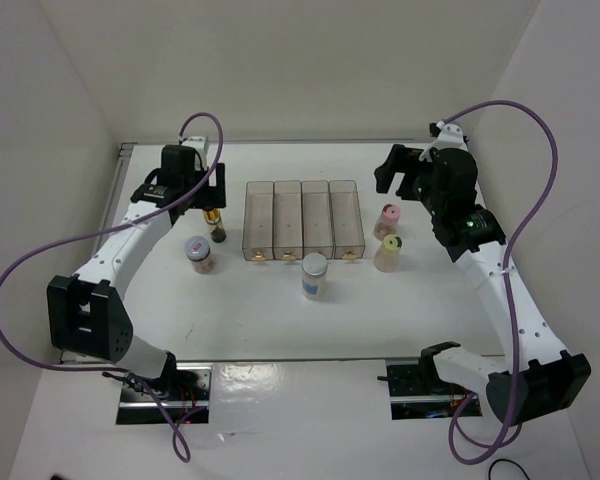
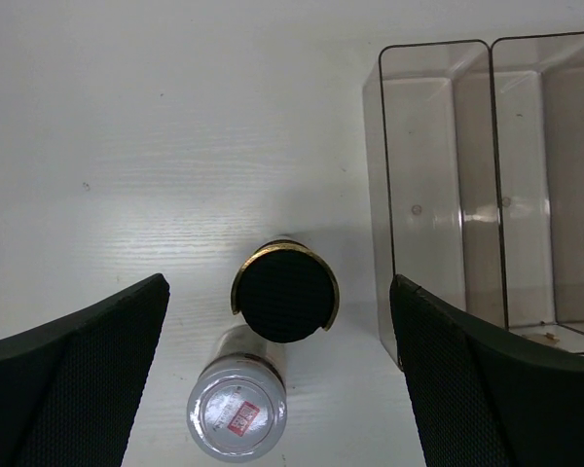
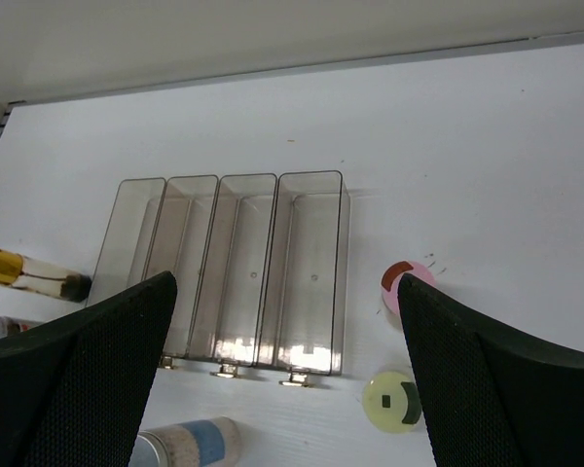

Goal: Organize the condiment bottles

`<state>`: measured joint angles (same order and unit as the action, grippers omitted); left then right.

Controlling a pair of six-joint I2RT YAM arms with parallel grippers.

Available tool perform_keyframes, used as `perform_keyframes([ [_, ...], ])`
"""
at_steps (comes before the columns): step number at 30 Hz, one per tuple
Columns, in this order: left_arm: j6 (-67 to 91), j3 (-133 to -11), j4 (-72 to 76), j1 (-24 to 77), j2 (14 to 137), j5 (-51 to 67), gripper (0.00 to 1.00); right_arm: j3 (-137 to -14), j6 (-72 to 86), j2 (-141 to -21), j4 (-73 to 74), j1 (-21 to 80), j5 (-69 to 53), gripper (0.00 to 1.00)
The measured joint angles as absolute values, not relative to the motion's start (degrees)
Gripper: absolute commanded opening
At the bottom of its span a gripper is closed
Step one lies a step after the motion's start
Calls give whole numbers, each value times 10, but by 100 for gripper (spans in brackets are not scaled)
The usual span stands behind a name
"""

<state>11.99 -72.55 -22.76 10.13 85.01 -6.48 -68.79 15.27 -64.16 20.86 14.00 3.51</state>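
Condiment bottles, five of them, all stand upright on the desk outside the clear tray. The slim amber bottle with the black cap stands just left of the tray's left wall. The brown jar with the lilac lid stands just beside it, nearer to me. The clear jar with the pale blue lid stands in front of the tray's near end, about at its middle. To the right of the tray stands the pink-capped bottle, and the cream bottle with the yellow cap is just nearer than it. I cannot tell whether these two touch.

My left fingers are spread wide and hang over the slim amber bottle. In the left wrist view its black cap lies between the two of them, with bare desk showing on either side, so they grip nothing. The brown jar's lid shows just below the cap in that view.

My right fingers are spread wide too and hold nothing. They hang over the far right of the desk, beyond the pink-capped bottle. The right wrist view looks between them at the tray's four slots and the pink and yellow caps.
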Motion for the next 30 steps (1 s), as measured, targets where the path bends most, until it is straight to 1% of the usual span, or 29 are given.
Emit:
perform_keyframes([
  [6,119,-726,-237,103,865,-86,100,-689,152,-647,207,140,18,98],
  [9,119,-726,-240,105,877,-89,97,-692,152,-661,206,143,12,98],
  [15,119,-726,-241,108,897,-91,95,-692,152,-676,207,145,7,98],
  [17,119,-726,-241,109,901,-91,92,-692,152,-676,206,145,6,98],
  [21,121,-726,-241,109,908,-92,82,-692,152,-677,206,145,6,98],
  [23,120,-727,-241,109,911,-93,80,-692,152,-677,206,145,6,98],
  [27,120,-728,-241,109,913,-98,78,-692,152,-679,206,145,6,98],
  [30,120,-728,-241,109,916,-102,72,-692,152,-681,206,145,6,98],
])
